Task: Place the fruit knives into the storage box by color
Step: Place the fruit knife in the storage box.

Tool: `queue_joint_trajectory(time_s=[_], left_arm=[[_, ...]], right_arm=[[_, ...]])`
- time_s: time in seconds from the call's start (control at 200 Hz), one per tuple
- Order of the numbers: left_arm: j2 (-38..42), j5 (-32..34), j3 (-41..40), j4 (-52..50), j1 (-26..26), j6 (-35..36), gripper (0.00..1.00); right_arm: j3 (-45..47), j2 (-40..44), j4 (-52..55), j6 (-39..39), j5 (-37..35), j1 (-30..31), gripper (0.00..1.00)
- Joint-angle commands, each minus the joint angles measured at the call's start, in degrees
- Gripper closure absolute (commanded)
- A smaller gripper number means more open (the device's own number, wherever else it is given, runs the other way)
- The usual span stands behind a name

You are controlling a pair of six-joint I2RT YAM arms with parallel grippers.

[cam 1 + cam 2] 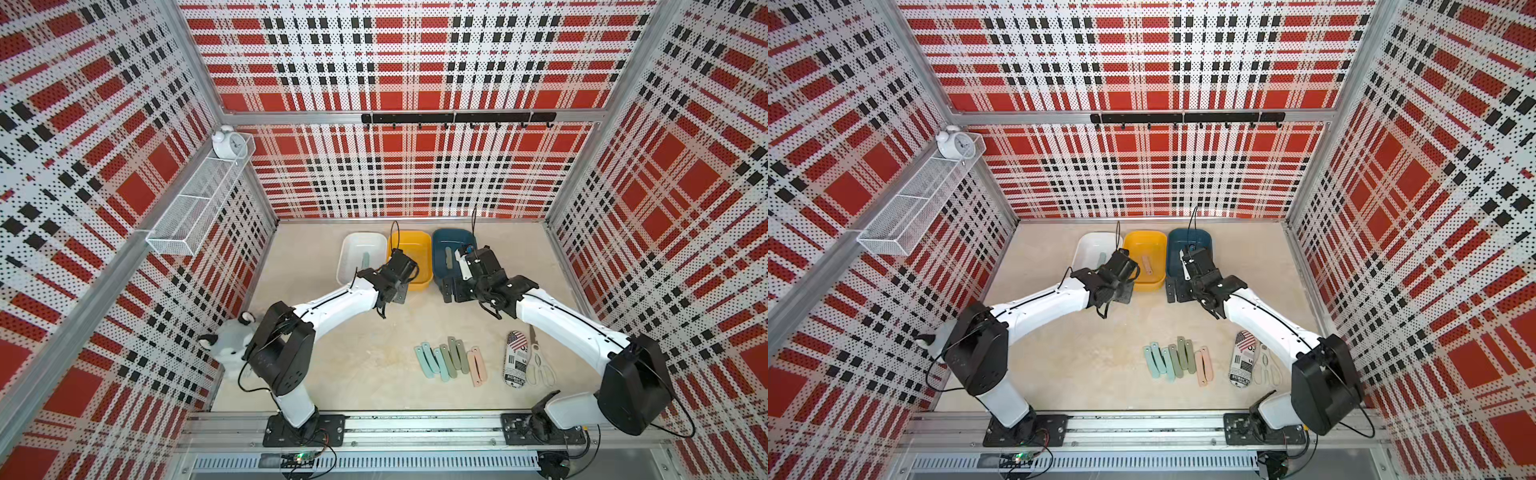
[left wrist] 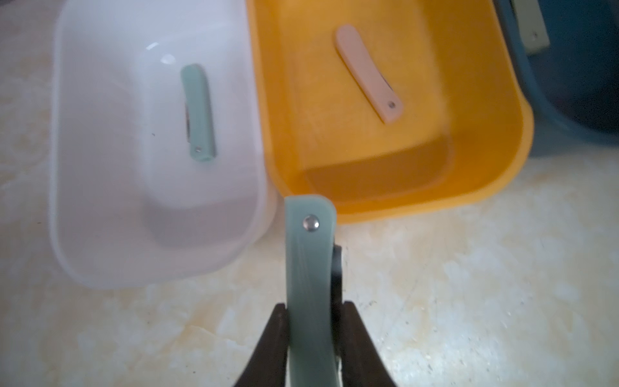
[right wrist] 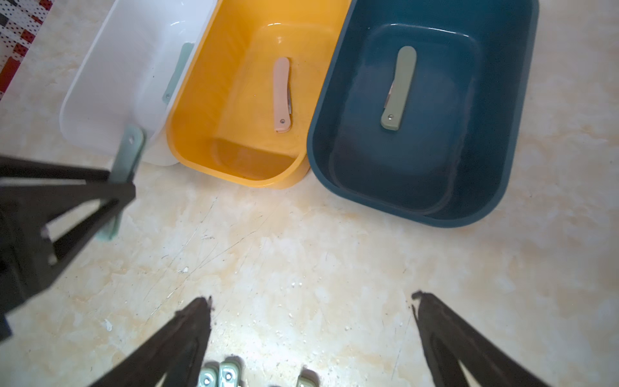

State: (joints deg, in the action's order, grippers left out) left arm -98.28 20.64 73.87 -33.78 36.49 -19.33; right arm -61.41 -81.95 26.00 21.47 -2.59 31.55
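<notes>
Three tubs (image 3: 201, 100) — one knife (image 3: 281, 95) apiece

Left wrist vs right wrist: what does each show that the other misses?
Left wrist only: the stored mint knife unobstructed in the white box. Right wrist only: the full sage knife in the blue box, the open right end effector, waiting knife ends. Both: the left end effector clamping the carried mint knife, the pink knife in the yellow box.
</notes>
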Motion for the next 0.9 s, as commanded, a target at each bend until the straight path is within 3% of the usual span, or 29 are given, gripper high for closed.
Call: queue_joint_trajectory(time_s=[0.0,0.356,0.897], left_arm=[[-1.8,1.0,4.9,-2.2,-4.9,2.8,0.79],[-17.5,1.4,21.2,-4.4,-15.0,5.1,0.8],[-28.1,-0.3,25.5,-4.4,-19.0,6.5,0.79]], right_arm=[[-1.7,-1.4,0.3,0.0,-1.1,0.4,0.0],[-3.2,-3.3,0.5,-2.0,-3.4,0.3,0.0],[-2.5,-6.1,-1.7,-2.5,-3.1,0.0,0.0]])
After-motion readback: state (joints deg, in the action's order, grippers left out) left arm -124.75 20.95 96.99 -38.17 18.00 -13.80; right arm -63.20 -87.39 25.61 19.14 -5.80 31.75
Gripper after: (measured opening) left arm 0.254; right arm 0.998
